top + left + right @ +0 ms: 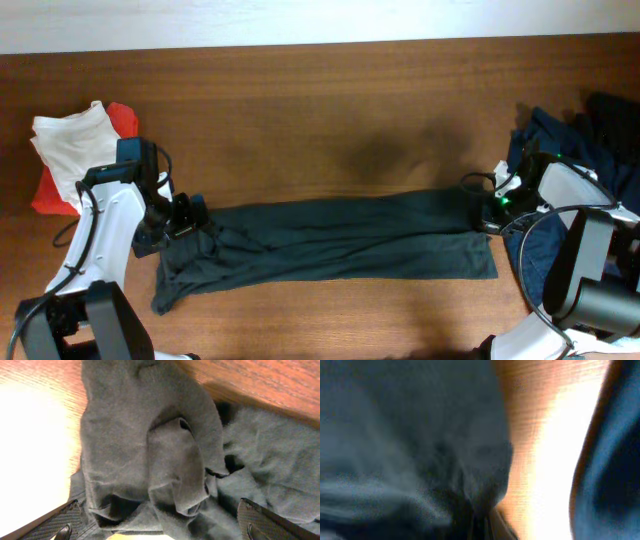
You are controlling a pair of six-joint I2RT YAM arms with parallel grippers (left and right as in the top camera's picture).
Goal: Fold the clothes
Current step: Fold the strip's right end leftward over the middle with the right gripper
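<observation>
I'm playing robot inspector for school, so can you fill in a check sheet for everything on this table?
Surface: brown wood table.
Job's things: dark-green shirt lies in a long band between the claws, bunched at its left end; navy pile at the right edge.
Clutter: white cloth on a red cloth, far left.
Grippers: left claw open, jaws wide on either side of the bunched shirt; right claw closed on the shirt's right end, holding it.
Cables: black cables loop near each wrist.
Surroundings: pale wall behind the table; nothing else seen.
</observation>
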